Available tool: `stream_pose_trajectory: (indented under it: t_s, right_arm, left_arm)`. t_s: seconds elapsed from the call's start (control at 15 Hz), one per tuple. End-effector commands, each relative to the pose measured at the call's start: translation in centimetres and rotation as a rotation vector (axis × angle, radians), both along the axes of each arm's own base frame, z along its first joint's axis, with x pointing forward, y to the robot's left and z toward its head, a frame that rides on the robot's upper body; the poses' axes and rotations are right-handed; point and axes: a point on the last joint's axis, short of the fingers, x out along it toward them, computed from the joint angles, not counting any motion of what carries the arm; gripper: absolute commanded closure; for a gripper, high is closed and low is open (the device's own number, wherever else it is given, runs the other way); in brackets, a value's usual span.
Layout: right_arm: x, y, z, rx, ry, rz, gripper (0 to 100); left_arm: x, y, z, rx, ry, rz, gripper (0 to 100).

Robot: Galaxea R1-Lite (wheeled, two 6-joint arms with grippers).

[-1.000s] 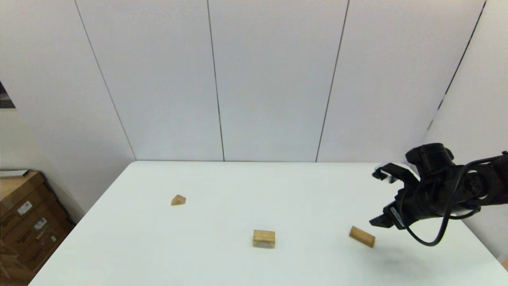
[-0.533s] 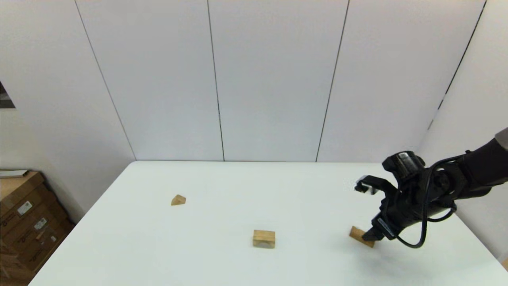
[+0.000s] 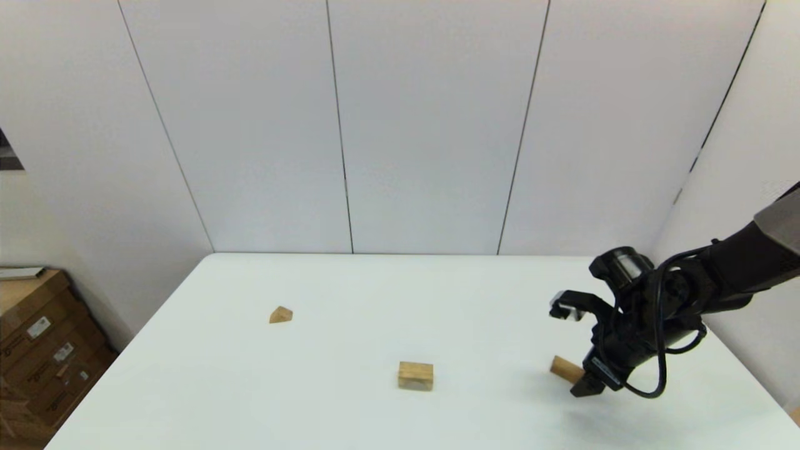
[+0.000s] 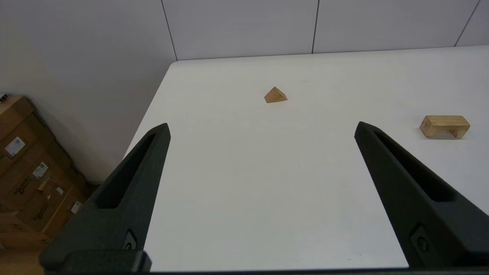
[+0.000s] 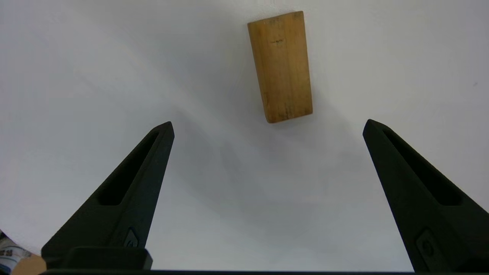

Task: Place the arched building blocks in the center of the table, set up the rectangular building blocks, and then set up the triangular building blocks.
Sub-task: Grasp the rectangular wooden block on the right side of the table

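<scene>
The arched block [image 3: 415,375] sits near the middle front of the white table [image 3: 375,281]; in the left wrist view this arched block [image 4: 444,126] shows its cut-out facing down. Far left lies the triangular block [image 3: 281,314] [image 4: 275,95]. The rectangular block [image 3: 564,367] [image 5: 280,67] lies flat at the right, its right end hidden behind my right arm. My right gripper [image 3: 567,350] [image 5: 268,123] hangs open just above it, the bar's near end level with the fingertips. My left gripper [image 4: 261,128] is open, empty, and well back from the blocks.
Stacked cardboard boxes [image 3: 37,350] [image 4: 26,164] stand on the floor beyond the table's left edge. A white panelled wall [image 3: 431,125] rises behind the far edge. The table's right edge runs close to my right arm.
My right gripper has moved left and down from the right side until it hangs over the rectangular block. None of the three blocks has moved.
</scene>
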Motion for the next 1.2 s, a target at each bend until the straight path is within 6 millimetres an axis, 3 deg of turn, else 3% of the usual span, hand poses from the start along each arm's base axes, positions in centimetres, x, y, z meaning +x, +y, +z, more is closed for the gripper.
stream_pose_trajectory:
  t_s: [0.07, 0.4, 0.8, 0.87, 1.2]
  right_arm:
    - [0.7, 0.4, -1.6, -0.005, 0.033, 0.011, 0]
    - [1.7, 0.6, -3.2, -0.008, 0.061, 0.006, 0]
    - [2.4, 0.9, -3.5, -0.007, 0.054, 0.011, 0]
    - [2.5, 0.9, -3.5, -0.007, 0.054, 0.011, 100]
    - [2.5, 0.9, -3.7, -0.005, 0.059, 0.010, 100]
  left_arm:
    - [0.0, 0.0, 0.0, -0.001, 0.002, 0.000, 0]
    - [0.0, 0.0, 0.0, 0.001, 0.002, 0.000, 0]
    - [0.0, 0.0, 0.0, -0.001, 0.002, 0.000, 0]
    - [0.0, 0.0, 0.0, -0.001, 0.002, 0.000, 0]
    - [0.0, 0.0, 0.0, 0.001, 0.002, 0.000, 0]
